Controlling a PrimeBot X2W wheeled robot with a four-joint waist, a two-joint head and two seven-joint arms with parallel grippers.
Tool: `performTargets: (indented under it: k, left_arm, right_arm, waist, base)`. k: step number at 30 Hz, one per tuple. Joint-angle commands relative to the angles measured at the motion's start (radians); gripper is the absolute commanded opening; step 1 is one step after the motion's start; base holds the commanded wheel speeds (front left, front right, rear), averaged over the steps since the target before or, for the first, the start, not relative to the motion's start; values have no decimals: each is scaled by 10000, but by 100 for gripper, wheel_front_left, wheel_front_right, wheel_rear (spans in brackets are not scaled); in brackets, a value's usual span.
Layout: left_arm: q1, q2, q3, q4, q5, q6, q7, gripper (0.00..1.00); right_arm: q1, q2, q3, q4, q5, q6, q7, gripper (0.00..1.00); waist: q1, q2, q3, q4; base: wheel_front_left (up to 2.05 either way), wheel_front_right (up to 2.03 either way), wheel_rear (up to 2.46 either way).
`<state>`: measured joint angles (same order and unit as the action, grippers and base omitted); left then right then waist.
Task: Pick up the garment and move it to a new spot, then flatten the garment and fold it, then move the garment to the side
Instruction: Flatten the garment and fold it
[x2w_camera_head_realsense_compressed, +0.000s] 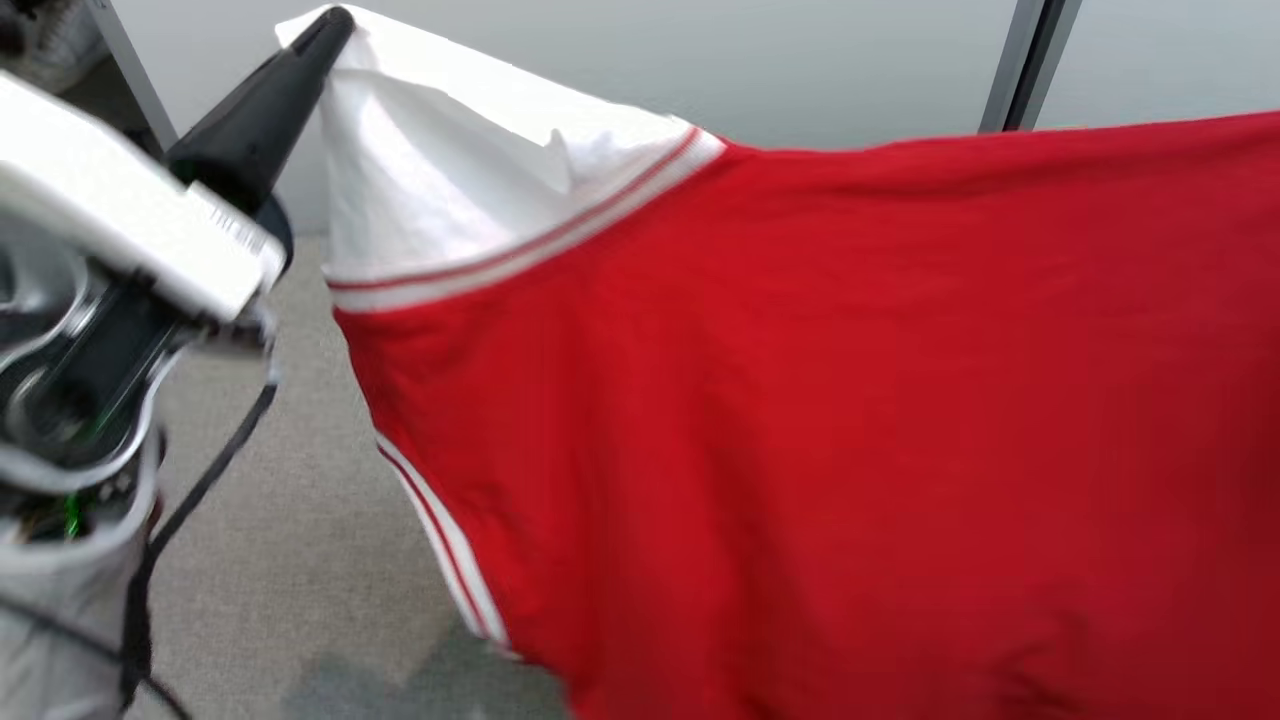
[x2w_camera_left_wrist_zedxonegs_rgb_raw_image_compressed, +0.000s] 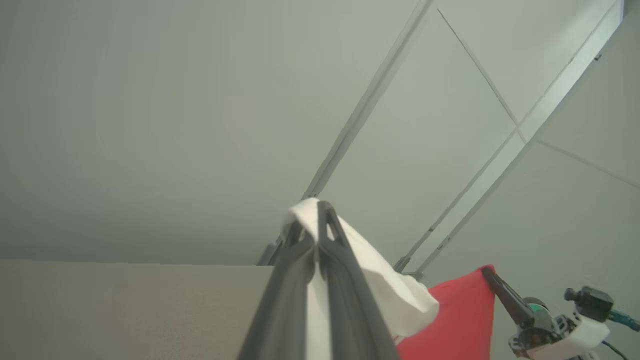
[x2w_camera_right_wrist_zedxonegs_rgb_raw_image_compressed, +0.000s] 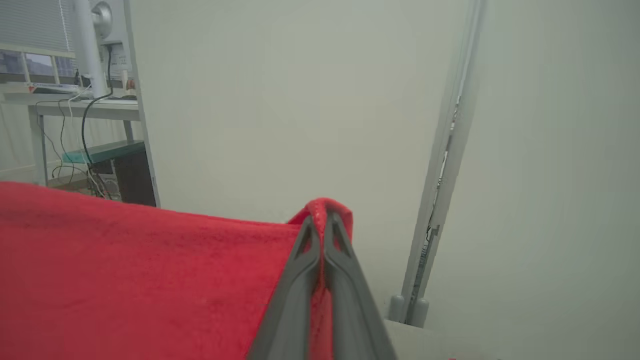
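While clamping garment (x2w_camera_head_realsense_compressed: 800, 400) tight, left gripper (x2w_camera_left_wrist_zedxonegs_rgb_raw_image_compressed: 316, 220) on sleeve (x2w_camera_head_realsense_compressed: 430, 170), right gripper (x2w_camera_right_wrist_zedxonegs_rgb_raw_image_compressed: 325, 215) on red edge, holds it stretched lengthwise between, draping below.

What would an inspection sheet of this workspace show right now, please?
surface: grey table top below the garment.
job's things: red garment with a white sleeve, held up, stretched between both grippers.
clutter: nothing seen.
grippers: left gripper shut on the sleeve; right gripper shut on a red edge.
cables: black cable dangles at the head view's left; more hang under the desk.
surroundings: pale partitions, metal post.
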<state>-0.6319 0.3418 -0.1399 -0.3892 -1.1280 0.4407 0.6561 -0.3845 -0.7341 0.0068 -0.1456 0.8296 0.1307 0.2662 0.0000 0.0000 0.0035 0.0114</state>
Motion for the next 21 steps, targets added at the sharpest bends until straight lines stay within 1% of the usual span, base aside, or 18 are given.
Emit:
performTargets:
  k: [1,2,3,4,5,6,7,9,10,11,13,15,17,19,21]
  left_arm:
    - [-709,341,343,309,317,-211,-248,0]
    - [-1022,371,113,1215,749,-586,-652,0]
    - [-1410,629,-309,2130,1489,-1212,-1153,0]
    - [-1856,920,-836,3115,2392,-1915,-1772,0]
    - [-2287,632,-966,4248,2722,-2121,-2445,0]
    - [-2818,366,-1156,5275,3044,-2413,-3081,0]
    - [-3417,225,-1476,6173,3545,-2843,-3786,0]
    - [-4568,-327,-1761,7796,4118,-3368,-5214,0]
    - [-5060,-561,-1907,8474,4378,-3636,-5909,0]
    - [-5407,-881,-1905,9118,4374,-3846,-6470,0]
    - [-5792,-1376,-1986,10177,4320,-4307,-7204,0]
    - [-5766,-1750,-2100,10967,4181,-4810,-7624,0]
    - [-5482,-2108,-2170,11525,3933,-5203,-7956,0]
    - [-5065,-2358,-2307,11921,3755,-5451,-8352,0]
    - [-4506,-2576,-2471,12147,3475,-5623,-8703,0]
  right_arm:
    - [-608,-229,353,158,-295,0,158,0]
    - [-1289,-30,1083,860,-703,0,297,0]
    - [-2057,310,1841,1654,-1072,0,392,0]
    - [-2887,800,2472,2563,-1341,0,406,0]
    - [-3756,1353,2836,3653,-1645,0,288,0]
    - [-4647,1753,3246,4639,-2173,0,5,0]
    - [-5528,2075,3485,5569,-2744,0,-526,0]
    - [-7151,2511,3150,7326,-4208,0,-2564,0]
    - [-7705,2716,2989,8179,-4866,0,-3361,0]
    - [-8046,2928,2940,8973,-5329,0,-3835,0]
    - [-8439,3280,3214,10304,-5920,0,-4193,0]
    - [-8557,3494,3339,11411,-6144,0,-4382,0]
    - [-8434,3587,3387,12277,-6297,0,-4594,0]
    - [-8207,3512,3142,12985,-6493,0,-4895,0]
    - [-7768,3626,2818,13614,-6578,0,-5051,0]
  waist:
    - [0,0,171,127]
    - [0,0,242,185]
    - [0,0,297,216]
    - [0,0,333,271]
    - [0,0,327,355]
    - [0,0,329,461]
    - [0,0,332,588]
    - [0,0,367,891]
    - [0,0,389,1037]
    - [0,0,400,1150]
    - [0,0,502,1319]
    - [0,0,712,1406]
    - [0,0,1014,1482]
    - [0,0,1362,1542]
    - [0,0,1702,1534]
  base:
    - [0,0,0]
    - [0,0,0]
    - [0,0,0]
    - [0,0,0]
    - [0,0,0]
    - [0,0,0]
    - [0,0,0]
    - [0,0,0]
    - [0,0,0]
    - [0,0,0]
    - [0,0,0]
    - [0,0,0]
    - [0,0,0]
    - [0,0,0]
    - [0,0,0]
